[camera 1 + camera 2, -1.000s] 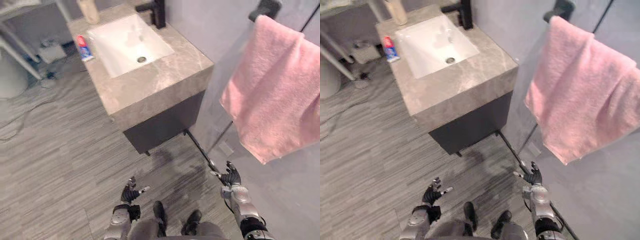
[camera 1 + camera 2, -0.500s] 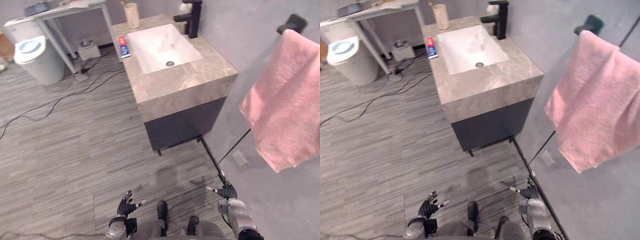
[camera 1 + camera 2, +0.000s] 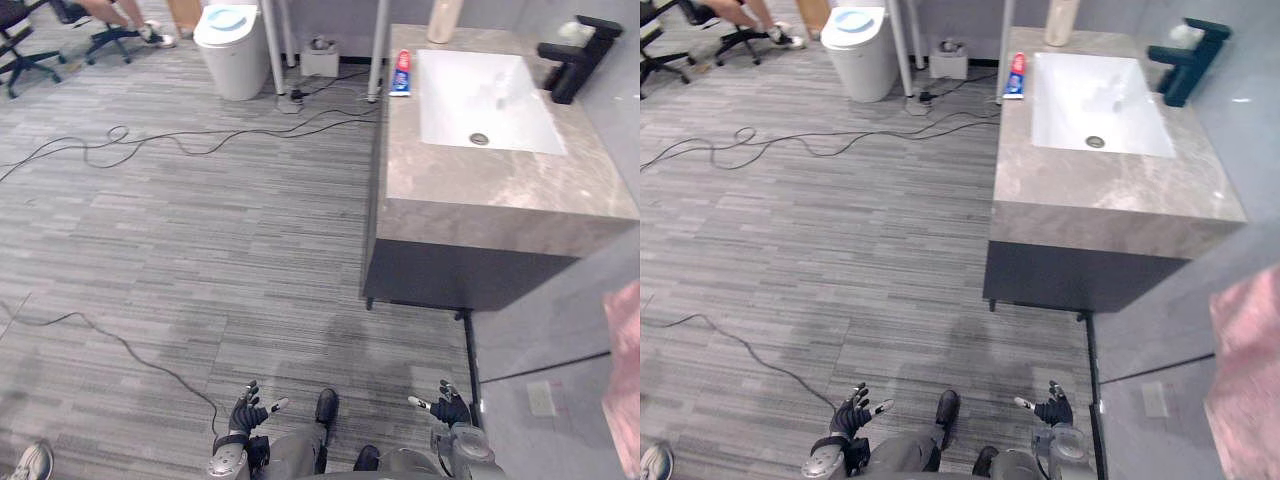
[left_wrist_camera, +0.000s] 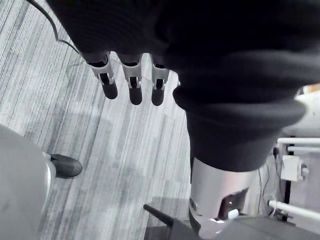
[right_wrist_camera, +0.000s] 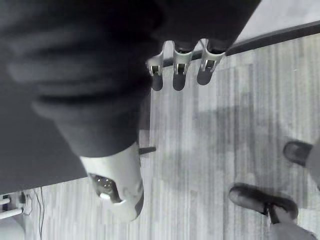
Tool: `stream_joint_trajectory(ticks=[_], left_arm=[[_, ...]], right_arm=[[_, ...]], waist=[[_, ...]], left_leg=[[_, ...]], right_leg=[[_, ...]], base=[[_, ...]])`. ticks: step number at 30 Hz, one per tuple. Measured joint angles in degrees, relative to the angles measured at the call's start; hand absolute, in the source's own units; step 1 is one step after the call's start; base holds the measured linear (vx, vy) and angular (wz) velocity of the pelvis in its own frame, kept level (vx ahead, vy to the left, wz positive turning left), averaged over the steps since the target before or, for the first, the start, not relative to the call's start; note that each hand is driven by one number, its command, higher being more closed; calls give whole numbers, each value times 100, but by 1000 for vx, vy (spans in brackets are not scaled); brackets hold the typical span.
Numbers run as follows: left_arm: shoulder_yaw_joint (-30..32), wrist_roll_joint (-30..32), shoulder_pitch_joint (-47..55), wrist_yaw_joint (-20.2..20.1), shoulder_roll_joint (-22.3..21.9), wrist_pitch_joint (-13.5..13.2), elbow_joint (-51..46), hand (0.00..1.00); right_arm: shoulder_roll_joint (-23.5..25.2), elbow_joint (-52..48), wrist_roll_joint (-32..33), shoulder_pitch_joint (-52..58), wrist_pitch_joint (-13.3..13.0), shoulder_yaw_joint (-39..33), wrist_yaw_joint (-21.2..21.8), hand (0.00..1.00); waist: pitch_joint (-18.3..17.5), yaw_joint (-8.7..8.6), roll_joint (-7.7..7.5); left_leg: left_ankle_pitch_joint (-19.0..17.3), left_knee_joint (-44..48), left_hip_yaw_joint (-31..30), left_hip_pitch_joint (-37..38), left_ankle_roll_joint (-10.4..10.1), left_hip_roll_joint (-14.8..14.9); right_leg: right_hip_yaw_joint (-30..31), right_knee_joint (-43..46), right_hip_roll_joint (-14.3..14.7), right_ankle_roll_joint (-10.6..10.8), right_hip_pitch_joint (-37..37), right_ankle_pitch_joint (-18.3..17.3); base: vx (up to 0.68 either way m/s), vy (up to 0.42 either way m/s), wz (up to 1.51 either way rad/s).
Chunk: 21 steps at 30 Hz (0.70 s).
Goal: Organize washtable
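The washtable (image 3: 480,185) has a grey marble top over a dark cabinet and stands at the upper right. A white sink (image 3: 480,90) is set into it. Beside the sink's far left corner lies a red, white and blue toothpaste tube (image 3: 400,73). A beige cup (image 3: 443,18) stands behind the tube, and a black faucet (image 3: 577,68) is at the right. My left hand (image 3: 248,410) and right hand (image 3: 445,408) hang low over the floor, far short of the washtable. Both are open with relaxed fingers (image 4: 131,82) (image 5: 179,67) and hold nothing.
A pink towel (image 3: 628,385) hangs at the right edge. A white toilet (image 3: 232,40) and metal table legs (image 3: 272,50) stand left of the washtable. Cables (image 3: 200,138) trail across the grey plank floor. A person's legs (image 3: 110,15) show by an office chair at the far left, and a shoe (image 3: 30,462) at the bottom left.
The camera has swung left, so the washtable now sits at the upper right and most of the towel has left the picture. Both hands stay low and open.
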Motion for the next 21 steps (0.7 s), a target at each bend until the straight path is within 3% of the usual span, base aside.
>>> stream_joint_trajectory(ticks=[2,3,5,7,8,10,11,12,13,14,15,16,18,20,21], left_arm=[[-3,-1,-36,-3,6,1,-34,0],[4,-22,-33,1,52,1,-62,0],[13,-114,-41,1,141,-6,-105,0],[16,-122,-77,8,185,-19,-128,0],[16,-128,-114,13,204,-10,-107,0],[63,-165,-204,20,197,-6,-102,0],[124,-197,-193,24,180,0,-102,0],[146,-229,-112,41,164,-1,-114,0],[143,-230,-77,46,165,-3,-106,0],[166,-230,-102,39,196,5,-98,0],[233,-228,-84,42,217,-15,-117,0],[244,-227,-75,41,257,-12,-114,0],[240,-239,-87,30,332,-10,-109,0],[221,-208,-90,4,366,-3,-99,0],[164,-203,-77,-15,410,-1,-106,0]], right_arm=[[47,27,1,-44,-51,5,-2,0],[20,119,2,-103,-53,2,-13,0],[31,189,7,-261,-73,6,-18,0],[15,190,30,-458,-98,4,-23,0],[-44,198,39,-524,-100,0,-25,0],[-54,212,42,-653,-93,-2,-32,0],[-11,202,41,-713,-94,6,-39,0],[-24,209,40,-667,-92,7,-85,0],[-16,260,39,-639,-98,31,-100,0],[-8,387,39,-651,-88,69,-108,0],[-5,428,31,-653,-67,126,-104,0],[-1,426,21,-652,-67,176,-85,0],[36,618,7,-618,-68,174,-79,0],[62,686,-19,-592,-51,213,6,0],[46,691,-26,-566,-45,316,56,0]], waist=[[16,-6,-34],[33,23,-62],[48,38,-67],[110,37,-94],[132,36,-100],[322,121,-157],[374,179,-95],[381,189,-98],[355,177,-40],[345,184,-67],[332,254,-186],[316,320,-265],[287,344,-364],[246,308,-394],[237,292,-388]], left_leg=[[-198,704,1335,-348,123,396],[-230,1094,1641,-416,230,455],[-225,1192,1591,-368,229,438],[-208,1192,1468,-414,205,317],[-208,1193,1424,-467,200,214],[-434,1423,1458,-645,-33,257],[-650,1786,1524,-747,-177,522],[-749,1982,1658,-856,-417,991],[-694,1934,1714,-875,-533,1327],[-657,1985,1864,-903,-574,1334],[-708,2016,1964,-932,-500,1260],[-918,2288,2058,-1017,-319,1244],[-1421,2744,2116,-1088,-202,1172],[-1639,2802,2155,-942,-50,989],[-1735,2781,2170,-828,88,887]], right_leg=[[-78,-13,-40,-89,111,-37],[-79,24,-66,-110,228,-68],[-3,70,-89,-60,213,-131],[72,-649,-126,-49,338,15],[66,-907,-173,52,446,-7],[0,-1012,-264,51,522,120],[-16,-1023,-259,44,596,146],[-12,-1066,-140,75,651,158],[-38,-1179,-76,147,727,157],[-82,-1225,-153,243,798,169],[-5,-1215,-277,328,732,198],[53,-1161,-372,434,665,177],[188,-729,-597,644,580,10],[425,342,-960,524,229,17],[607,1238,-1155,141,-156,208]], base=[[137,-17,76],[108,-17,51],[200,26,30],[114,39,40],[-42,19,42],[-99,-4,22],[-69,-37,5],[-18,-8,11],[37,137,21],[87,237,5],[121,289,-11],[121,233,-30],[131,273,-20],[204,350,1],[230,306,8]])
